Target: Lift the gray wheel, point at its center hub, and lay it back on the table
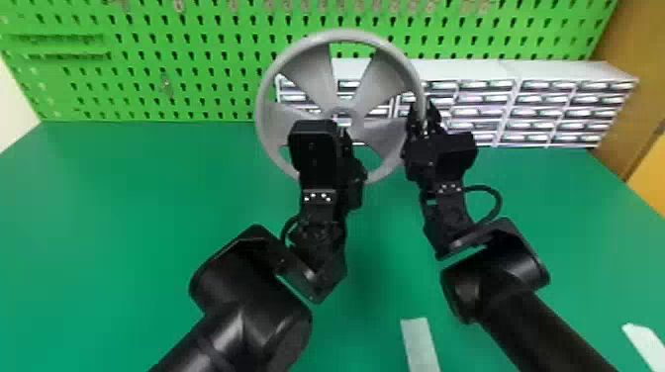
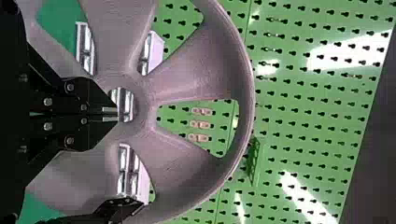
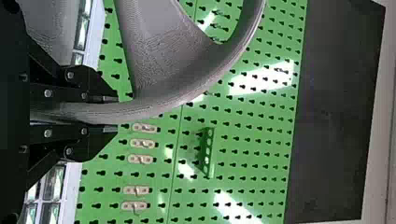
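Gray wheel (image 1: pixel 311 74), upright over the table (image 1: pixel 123 222), its rim grasped at the right side between the fingers of the right gripper (image 1: pixel 423 116). The left gripper (image 1: pixel 343 133) has its fingers pressed together, empty, in front of the center hub (image 2: pixel 145 105); whether they touch it cannot be told.

Green pegboard (image 1: pixel 208 94) rises at the far side, with small clips (image 3: pixel 142 143) and a bracket (image 3: pixel 208 151) on it. White drawer units (image 1: pixel 512 69) stand before it, from the middle to the right, with a brown panel (image 1: pixel 638 54) at far right. Two pale strips (image 1: pixel 419 346) lie near, on the right half.

The left arm covers the wheel's lower left rim and part of the hub; the wheel partly hides some drawers, whose contents cannot be made out. Both wrist views cut off part of the wheel.
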`<state>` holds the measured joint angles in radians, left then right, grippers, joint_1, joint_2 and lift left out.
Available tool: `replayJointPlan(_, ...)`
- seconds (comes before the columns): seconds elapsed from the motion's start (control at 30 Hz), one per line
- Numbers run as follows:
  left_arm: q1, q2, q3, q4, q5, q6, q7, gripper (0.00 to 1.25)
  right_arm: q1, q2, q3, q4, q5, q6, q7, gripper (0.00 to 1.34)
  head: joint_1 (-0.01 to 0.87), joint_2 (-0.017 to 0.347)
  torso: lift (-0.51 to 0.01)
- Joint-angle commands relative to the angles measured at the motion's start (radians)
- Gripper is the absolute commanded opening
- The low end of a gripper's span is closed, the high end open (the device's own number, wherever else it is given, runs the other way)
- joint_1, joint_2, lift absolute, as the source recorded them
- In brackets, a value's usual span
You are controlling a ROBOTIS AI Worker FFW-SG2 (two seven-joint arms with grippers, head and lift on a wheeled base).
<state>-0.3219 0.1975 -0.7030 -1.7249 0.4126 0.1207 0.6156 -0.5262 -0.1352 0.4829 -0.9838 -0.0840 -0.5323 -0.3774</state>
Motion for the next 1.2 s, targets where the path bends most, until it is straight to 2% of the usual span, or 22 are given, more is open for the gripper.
replayJointPlan(0.0, -0.023, -0.006, 0.005, 0.039, -0.008, -0.015, -0.022, 0.05, 0.000, -0.003, 0.000, -0.004, -0.002, 0.000, 0.000, 0.12, 0.692, 0.048, -0.096)
replayJointPlan(0.37, -0.055, -0.020, 0.014, 0.105, -0.037, -0.049, -0.053, 0.05, 0.003, -0.006, 0.000, -0.010, -0.003, 0.000, 0.000, 0.12, 0.692, 0.048, -0.096)
replayJointPlan(1.17, -0.075, -0.030, 0.023, 0.159, -0.038, -0.064, -0.077, 0.05, 0.005, -0.007, 0.008, -0.013, -0.005, 0.000, 0.000, 0.12, 0.692, 0.048, -0.096)
